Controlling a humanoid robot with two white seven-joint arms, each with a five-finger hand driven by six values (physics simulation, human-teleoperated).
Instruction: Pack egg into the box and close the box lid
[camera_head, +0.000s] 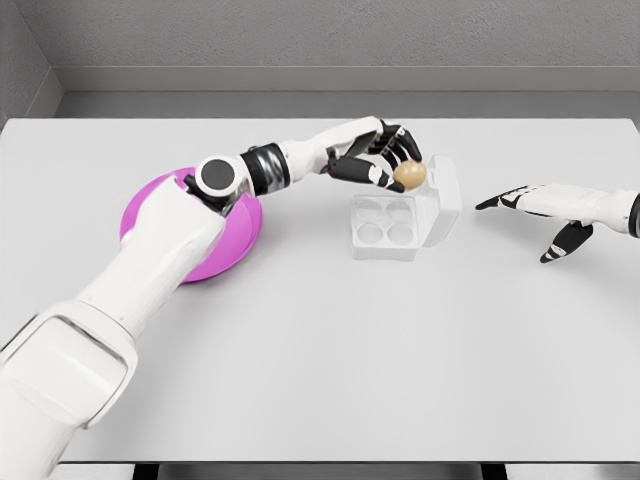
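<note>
While the left robot hand (385, 160) grips it at the fingertips above the open box (392, 222) on the surface (320, 340), the egg (409, 174) likely handles as light, smooth, fragile stock, best pinched gently around its middle; right robot hand (545, 215) released, fingers spread.

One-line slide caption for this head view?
Left hand holds the egg above the open box; right hand waits open beside it.
</note>
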